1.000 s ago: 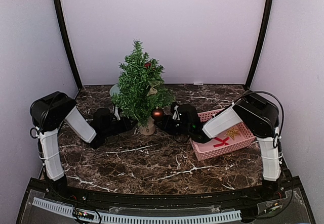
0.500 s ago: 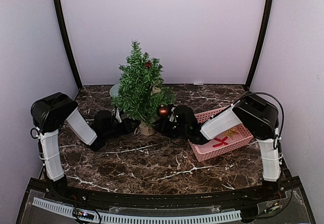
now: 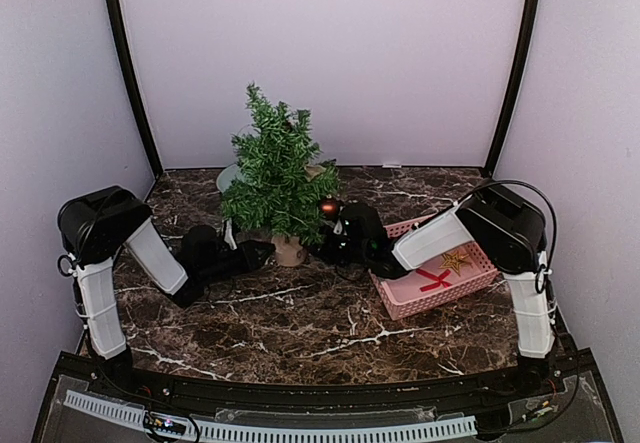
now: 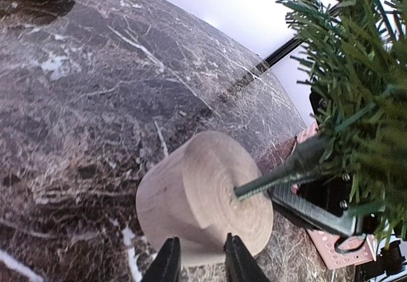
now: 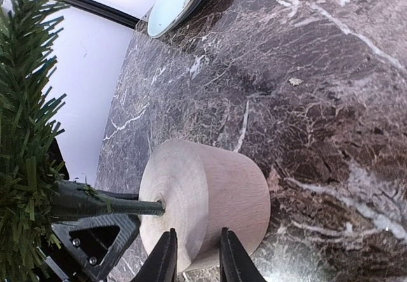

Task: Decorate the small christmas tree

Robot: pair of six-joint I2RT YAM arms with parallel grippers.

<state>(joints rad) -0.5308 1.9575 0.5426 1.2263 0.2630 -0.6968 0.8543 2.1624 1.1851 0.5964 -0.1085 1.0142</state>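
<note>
The small christmas tree [image 3: 275,178] stands around the middle of the depth of the tabletop [image 3: 300,323], left of middle, leaning left; pink basket [image 3: 400,305] by the right edge. The left gripper [image 4: 197,256] and right gripper [image 5: 196,247] flank its wooden base [image 4: 203,196], jaws a narrow gap apart, nothing seen pinched. A red ball [image 3: 328,206] sits at a right-side branch: best steady the base so the tree can't tip, then seat the ball deep; no readable writing

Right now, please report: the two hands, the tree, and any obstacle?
Left hand and right hand low by the tan base, grip unclear. Small christmas tree leans left. Red ball near right hand.
</note>
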